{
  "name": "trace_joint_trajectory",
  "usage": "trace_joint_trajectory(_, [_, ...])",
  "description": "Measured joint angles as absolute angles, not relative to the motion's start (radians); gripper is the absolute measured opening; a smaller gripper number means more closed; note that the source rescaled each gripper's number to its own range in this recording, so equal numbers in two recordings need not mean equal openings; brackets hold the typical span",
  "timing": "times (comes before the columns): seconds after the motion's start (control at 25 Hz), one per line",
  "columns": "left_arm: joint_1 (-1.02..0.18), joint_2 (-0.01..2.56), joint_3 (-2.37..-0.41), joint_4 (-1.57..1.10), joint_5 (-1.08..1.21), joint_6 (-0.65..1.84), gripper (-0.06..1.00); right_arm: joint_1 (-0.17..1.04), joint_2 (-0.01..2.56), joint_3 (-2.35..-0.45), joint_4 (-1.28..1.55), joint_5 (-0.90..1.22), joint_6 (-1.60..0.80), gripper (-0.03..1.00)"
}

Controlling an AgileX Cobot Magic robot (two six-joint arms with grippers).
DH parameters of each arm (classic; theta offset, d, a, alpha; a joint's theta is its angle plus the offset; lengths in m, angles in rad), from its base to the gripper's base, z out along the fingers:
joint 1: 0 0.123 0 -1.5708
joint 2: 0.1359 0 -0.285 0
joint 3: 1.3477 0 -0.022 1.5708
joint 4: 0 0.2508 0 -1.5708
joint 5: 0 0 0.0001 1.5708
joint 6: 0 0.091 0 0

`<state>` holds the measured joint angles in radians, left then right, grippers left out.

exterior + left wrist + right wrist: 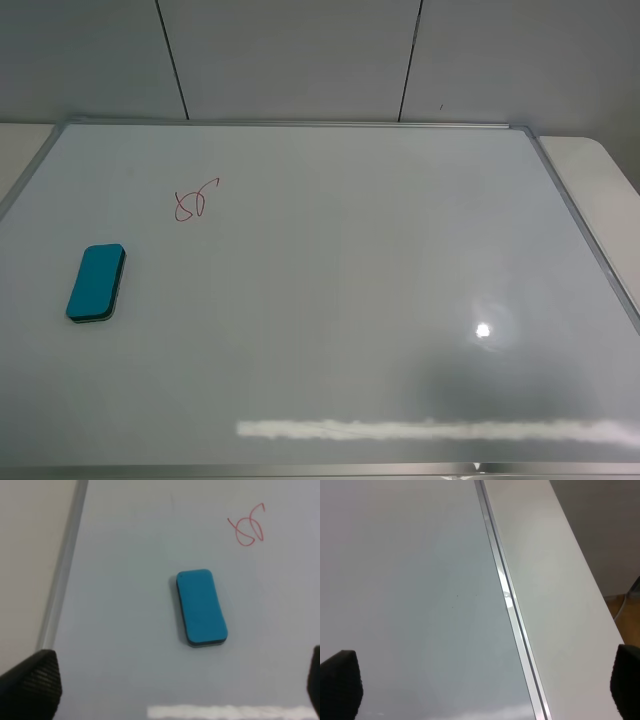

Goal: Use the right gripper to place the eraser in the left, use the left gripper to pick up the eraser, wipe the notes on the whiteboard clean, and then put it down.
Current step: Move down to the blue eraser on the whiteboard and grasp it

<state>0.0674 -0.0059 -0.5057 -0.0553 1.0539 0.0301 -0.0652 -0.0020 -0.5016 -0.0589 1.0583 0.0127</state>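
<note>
The whiteboard [350,280] fills most of the exterior high view. The teal-blue eraser [96,283] lies flat on its left side, and the small red notes [195,200] sit a little beyond it, to the right. Neither arm shows in that view. In the left wrist view, the eraser [201,607] lies ahead of my left gripper [172,692], which is open, its black fingertips [30,685] wide apart with nothing between them; the notes [247,526] are farther off. My right gripper [482,692] is open and empty over the board's right edge.
The board's silver frame [507,595] runs beside a strip of white table [555,580] on the right. More table shows past the left frame [30,555]. A grey panelled wall [300,50] stands behind the board. A bright light glare [483,330] reflects near the front right.
</note>
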Motion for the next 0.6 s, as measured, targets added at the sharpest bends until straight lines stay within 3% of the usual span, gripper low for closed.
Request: trace_joint_trajectory(0.6, [0.067, -0.006, -0.506, -0.055, 1.054, 0.030, 1.00, -0.065, -0.002, -0.502, -0.059, 1.058, 0.013, 1.00])
